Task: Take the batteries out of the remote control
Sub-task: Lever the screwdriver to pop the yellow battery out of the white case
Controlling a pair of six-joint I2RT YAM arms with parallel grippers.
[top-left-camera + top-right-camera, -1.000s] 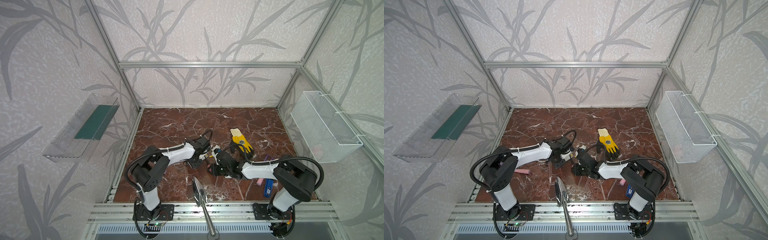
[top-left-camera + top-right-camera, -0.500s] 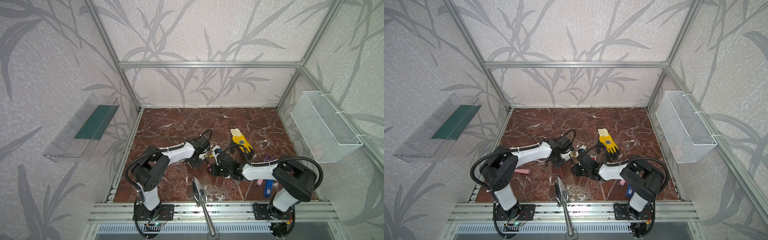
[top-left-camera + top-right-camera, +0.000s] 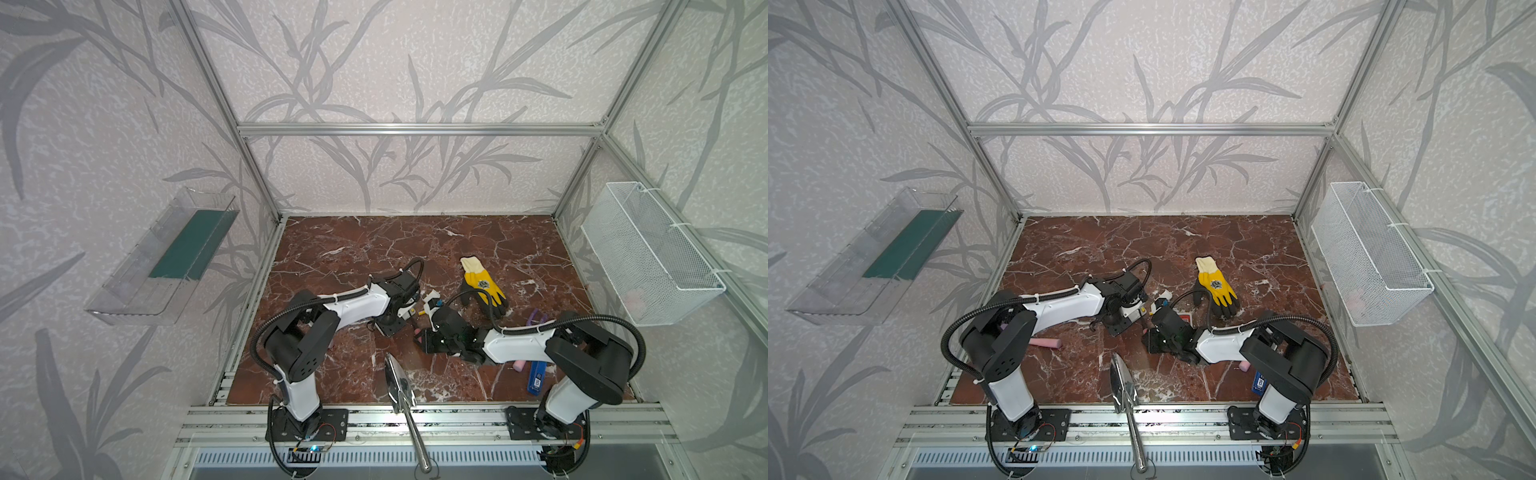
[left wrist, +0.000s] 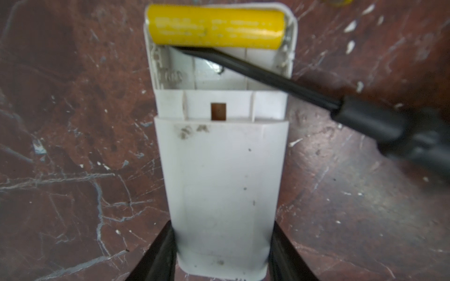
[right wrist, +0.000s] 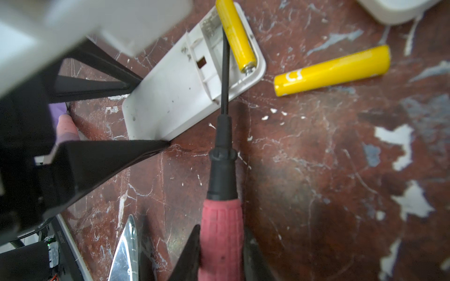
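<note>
Batteries first: one yellow battery sits in the open back of the white remote. A loose battery lies on the brown table near it. The screwdriver has its thin black tip touching the battery inside. The right pincer is clamped on the pink handle. The left pincer squeezes the remote's sides. I think the tip should slide under and lift slowly, while the remote is held tight, so nothing jumps away.
</note>
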